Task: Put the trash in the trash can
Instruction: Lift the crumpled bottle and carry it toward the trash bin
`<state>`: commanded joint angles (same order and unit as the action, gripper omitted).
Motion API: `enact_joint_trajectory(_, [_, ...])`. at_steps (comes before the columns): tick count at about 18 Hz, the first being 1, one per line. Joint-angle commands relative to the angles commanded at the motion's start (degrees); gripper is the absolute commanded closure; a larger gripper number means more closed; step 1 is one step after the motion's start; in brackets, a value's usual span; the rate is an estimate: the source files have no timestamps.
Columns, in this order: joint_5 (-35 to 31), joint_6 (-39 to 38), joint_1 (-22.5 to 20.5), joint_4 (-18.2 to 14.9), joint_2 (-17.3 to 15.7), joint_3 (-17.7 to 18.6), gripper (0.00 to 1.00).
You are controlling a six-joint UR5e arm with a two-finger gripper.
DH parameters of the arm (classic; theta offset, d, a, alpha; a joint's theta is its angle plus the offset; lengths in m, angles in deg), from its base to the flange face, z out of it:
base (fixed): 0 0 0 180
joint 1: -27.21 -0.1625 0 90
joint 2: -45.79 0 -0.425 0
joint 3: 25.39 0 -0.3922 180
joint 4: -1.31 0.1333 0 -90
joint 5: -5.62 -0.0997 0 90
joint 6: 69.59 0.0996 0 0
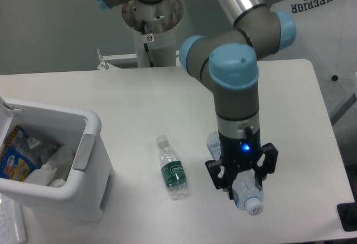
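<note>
A short clear bottle (172,168) with a dark green label and white cap lies on the white table (139,99), between the bin and the arm. My gripper (243,186) hangs over the table's front right, shut on a longer bluish clear bottle (246,194). That bottle is lifted off the table and tilts with its cap toward the camera. The trash can (53,163) is a white boxy bin with a grey side panel at the left front, well to the left of the gripper.
Inside the bin lie a blue-and-yellow packet (17,157) and crumpled white waste. The arm's base column (152,27) stands behind the table. A white umbrella (329,27) sits at the back right. A dark object (348,216) is at the table's right front corner.
</note>
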<state>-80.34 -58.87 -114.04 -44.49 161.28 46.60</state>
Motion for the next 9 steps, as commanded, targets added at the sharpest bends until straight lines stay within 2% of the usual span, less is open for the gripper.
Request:
enact_joint_trajectory(6, [1.7,-0.4,1.5,1.1,-4.4,0.1,0.33])
enact_joint_trajectory(8, [1.8,0.0,2.1,1.2,-4.9,0.0,0.33])
enact_joint_trajectory(9, [1.8,0.3,2.4,2.5,-5.0,-0.2,0.33])
